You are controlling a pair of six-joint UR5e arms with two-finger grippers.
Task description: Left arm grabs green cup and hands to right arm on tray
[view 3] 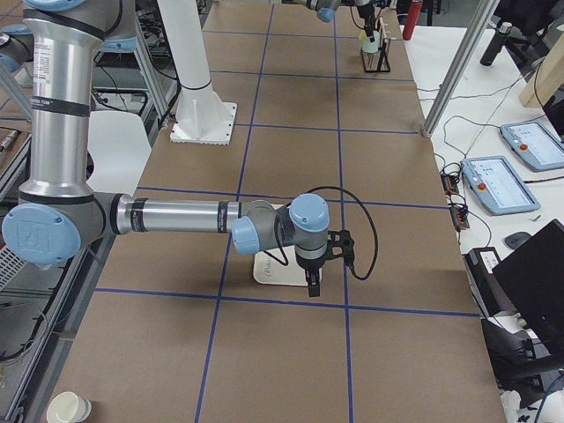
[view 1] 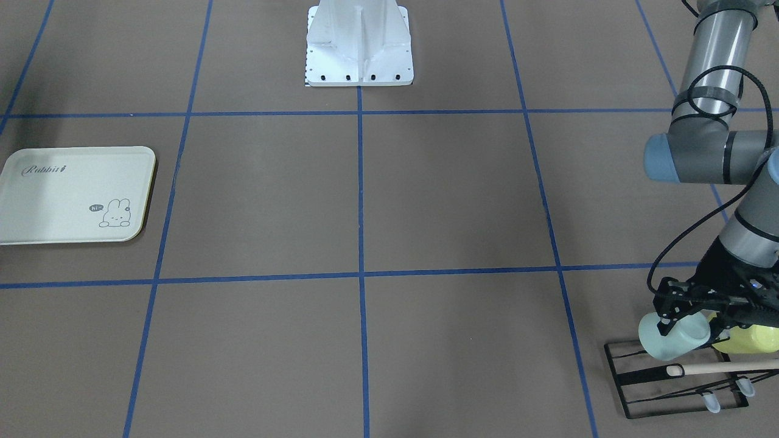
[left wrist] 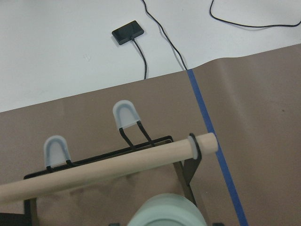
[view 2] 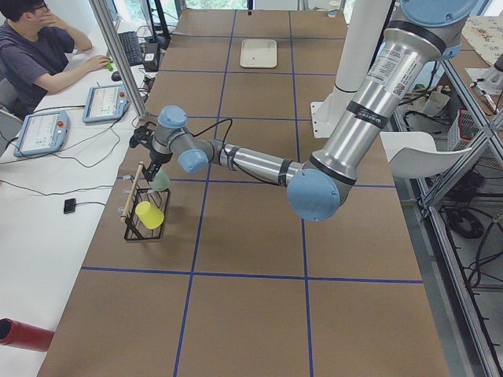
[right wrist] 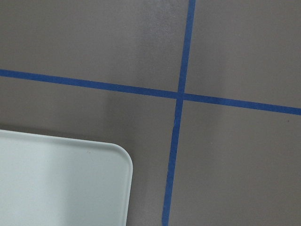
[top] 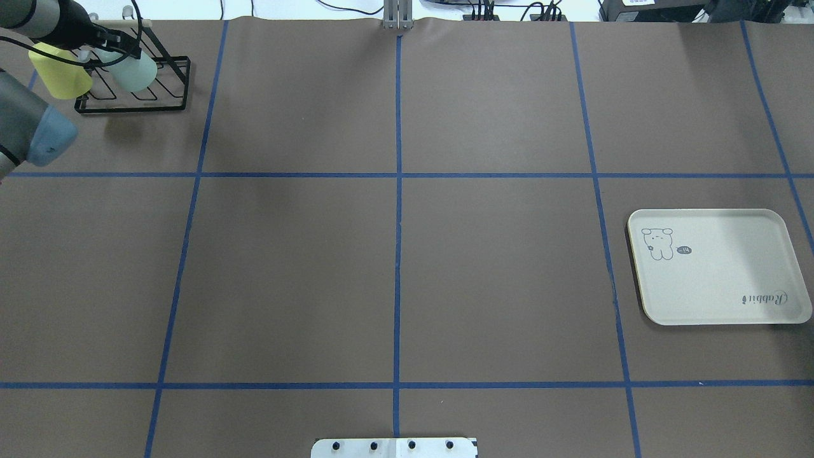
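**Q:** Where is the green cup point(view 1: 669, 340)?

**A:** At the corner of the table point(view 1: 426, 201) on the robot's left; it sits tilted at one end of the black wire rack point(view 1: 639, 376), just beside the yellow-green cup point(view 1: 751, 340); the wooden rod point(view 1: 724, 367) runs along the rack's top.

**Q:** And the left gripper point(view 1: 692, 325)?

**A:** The left arm point(view 1: 712, 67) brings it to the green cup; one black finger point(view 1: 666, 325) lies across the cup's wall; the other finger is mostly hidden, so a firm grip cannot be told.

**Q:** The right side?

**A:** The right arm point(view 3: 176, 216) stretches low over the table; the right gripper point(view 3: 313, 286) points downward near a corner of the tray point(view 1: 61, 207); its wrist view shows that rounded corner beside a crossing of blue tape point(right wrist: 176, 141); the fingers appear only in a side view, and they are parted; the tray lies flat, well apart from the green cup.
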